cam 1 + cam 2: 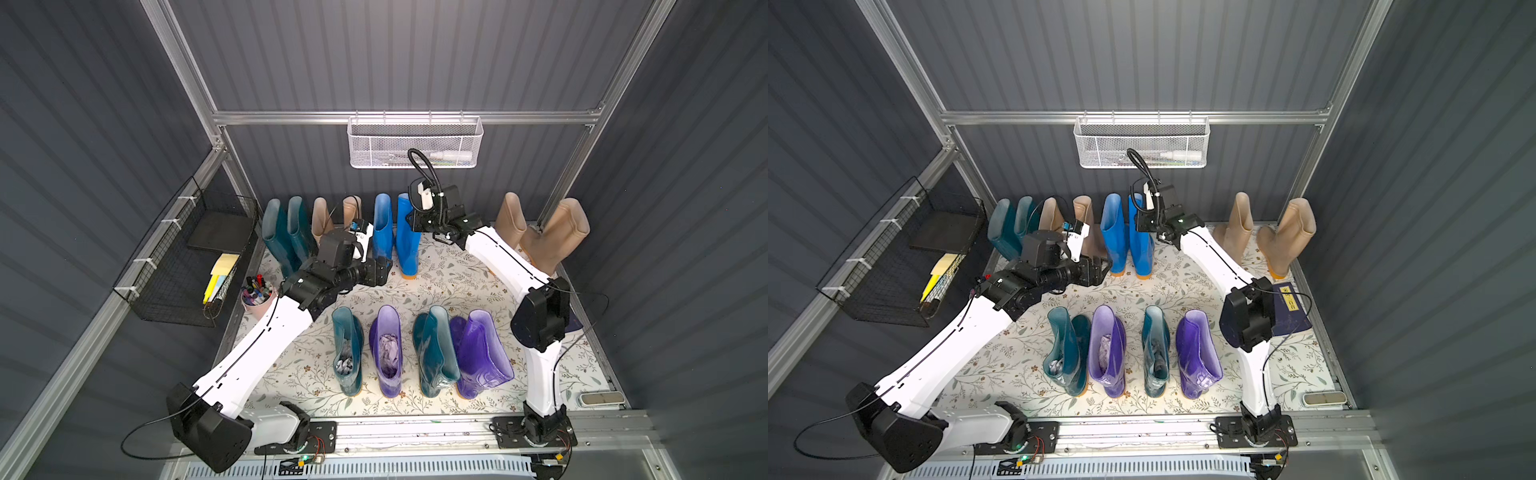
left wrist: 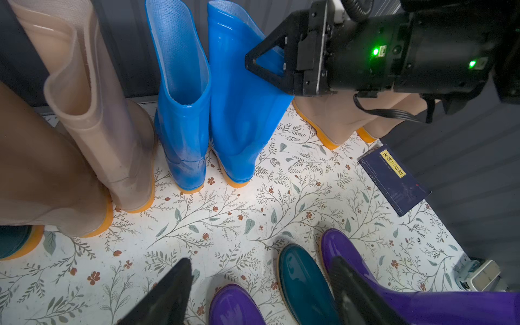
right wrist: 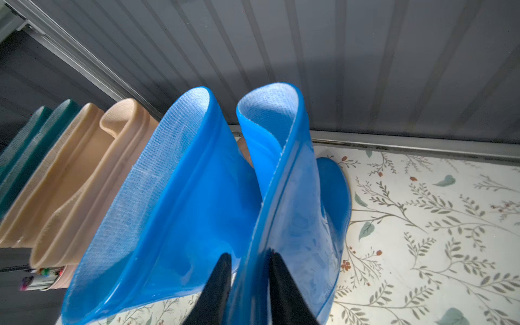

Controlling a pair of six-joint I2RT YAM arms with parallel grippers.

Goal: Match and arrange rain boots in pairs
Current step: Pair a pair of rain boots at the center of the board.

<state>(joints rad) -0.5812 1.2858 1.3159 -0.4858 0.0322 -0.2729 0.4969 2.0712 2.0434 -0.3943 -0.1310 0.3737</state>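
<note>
Along the back wall stand a dark teal pair of rain boots (image 1: pixel 286 237), a beige pair (image 1: pixel 332 220), a bright blue pair (image 1: pixel 382 232) and another beige pair (image 1: pixel 540 232). The front row alternates teal (image 1: pixel 347 353), purple (image 1: pixel 388 353), teal (image 1: pixel 434 353), purple (image 1: pixel 482 353). My right gripper (image 3: pixel 249 256) sits at the shaft top of the right-hand blue boot (image 3: pixel 295 197). Its fingers stand slightly apart on either side of the boot's wall. My left gripper (image 2: pixel 260 261) hangs open and empty above the mat, over the front-row toes.
A pink cup of pens (image 1: pixel 258 295) and a black wire basket (image 1: pixel 187 262) are at the left. A white mesh basket (image 1: pixel 415 143) hangs on the back wall. A dark blue book (image 2: pixel 394 180) and a small white device (image 1: pixel 602 400) lie on the right.
</note>
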